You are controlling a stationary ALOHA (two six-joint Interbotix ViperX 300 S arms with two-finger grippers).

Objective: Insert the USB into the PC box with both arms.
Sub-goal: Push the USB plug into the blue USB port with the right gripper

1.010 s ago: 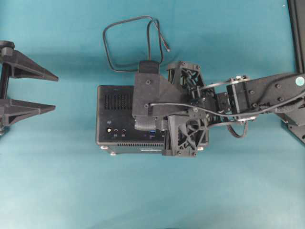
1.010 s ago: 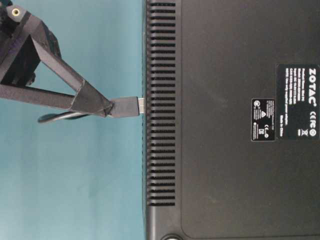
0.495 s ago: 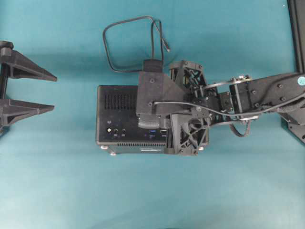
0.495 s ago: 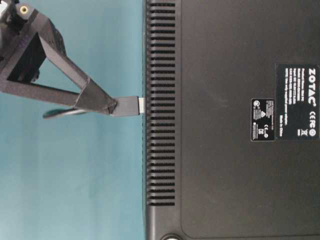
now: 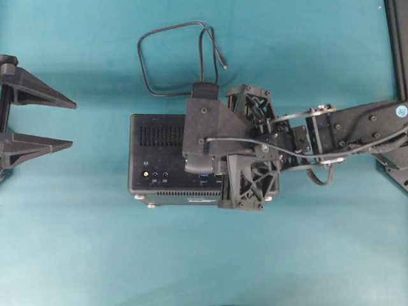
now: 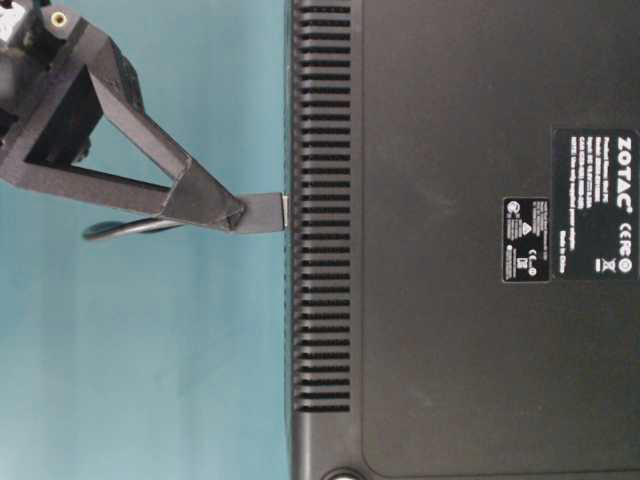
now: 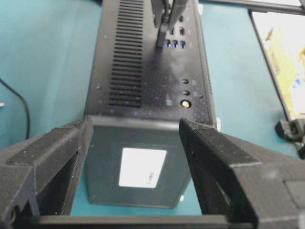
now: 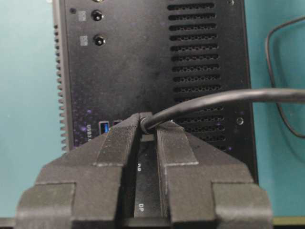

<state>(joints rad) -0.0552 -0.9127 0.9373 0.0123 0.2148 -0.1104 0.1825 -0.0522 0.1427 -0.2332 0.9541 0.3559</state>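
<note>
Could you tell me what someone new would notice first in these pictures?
Probably the black PC box lying mid-table on the teal cloth, with the right gripper above it, jaws shut on the USB plug, whose tip is at the box's face. Off to the left, the left gripper waits with jaws wide open.

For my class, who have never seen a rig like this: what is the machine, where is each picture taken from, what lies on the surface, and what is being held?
Two black robot arms work over a teal surface. One picture looks straight down, one looks from table level, and one camera rides on each wrist. On the surface lies the PC box, a black computer case with vents and blue ports. The right gripper is shut on the USB plug, whose metal tip is at the case's face; whether it has entered a port cannot be told. Its cable loops behind. The left gripper waits open beside the box, holding nothing.
</note>
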